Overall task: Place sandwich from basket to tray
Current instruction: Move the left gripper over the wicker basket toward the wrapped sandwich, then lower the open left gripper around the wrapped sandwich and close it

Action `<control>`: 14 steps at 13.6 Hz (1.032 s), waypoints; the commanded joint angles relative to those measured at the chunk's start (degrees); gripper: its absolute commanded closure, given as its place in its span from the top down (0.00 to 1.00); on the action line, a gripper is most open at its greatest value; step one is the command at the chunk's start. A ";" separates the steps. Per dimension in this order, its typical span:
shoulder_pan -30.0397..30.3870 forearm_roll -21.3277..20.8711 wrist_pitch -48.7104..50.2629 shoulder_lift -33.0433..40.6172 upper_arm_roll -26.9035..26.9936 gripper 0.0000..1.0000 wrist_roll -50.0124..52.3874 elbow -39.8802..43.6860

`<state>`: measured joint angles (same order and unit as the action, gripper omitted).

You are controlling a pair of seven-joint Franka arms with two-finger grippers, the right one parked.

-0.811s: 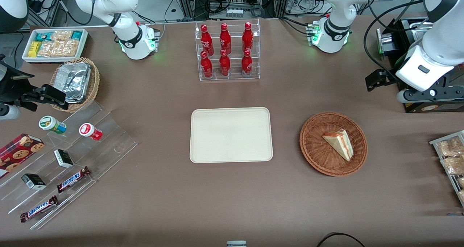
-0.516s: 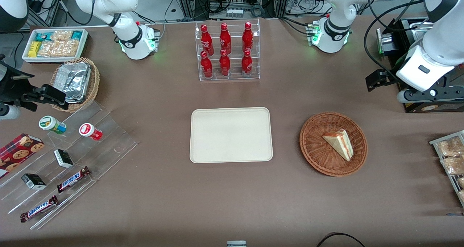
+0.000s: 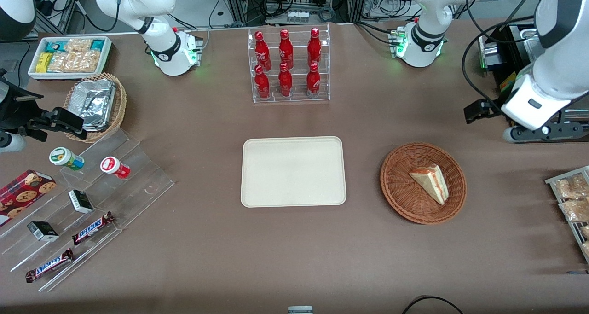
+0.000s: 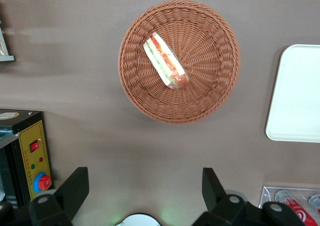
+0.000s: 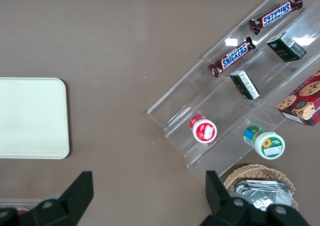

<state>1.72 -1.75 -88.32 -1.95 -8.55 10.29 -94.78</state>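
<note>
The sandwich (image 3: pixel 430 183) (image 4: pixel 165 61), a pale bread wedge showing red, orange and green filling along its cut edge, lay inside the reddish-brown wicker basket (image 3: pixel 400 199) (image 4: pixel 210 95), untouched. The basket sat on the brown table (image 3: pixel 294 258), beside the cream-beige tray (image 3: pixel 293 171) (image 4: pixel 300 93) and apart from it, toward the working arm's end. The tray held nothing.

The left arm's gripper (image 4: pixel 145 188) hung high above the table, farther from the front camera than the basket and clear of its rim. In the wrist view its two black fingers (image 4: pixel 75 186) stood wide apart, with nothing between them. In the front view the gripper itself (image 3: pixel 478 107) showed only as a dark block at the arm's tip, next to a black box (image 3: pixel 547 134).

A clear acrylic rack of six red bottles (image 3: pixel 289 65) stood farther from the front camera than the tray. A wire rack of snack packets (image 3: pixel 570 203) lay beside the basket at the table's edge. Toward the parked arm's end sat a stepped clear display (image 3: pixel 92 203) carrying Snickers bars (image 3: pixel 92 228).
</note>
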 commanded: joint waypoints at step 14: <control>-0.84 0.00 -32.25 -1.21 0.20 1.00 25.47 -20.70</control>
<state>1.50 -1.75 -117.88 -3.02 -8.54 32.09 -114.32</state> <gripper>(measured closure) 0.000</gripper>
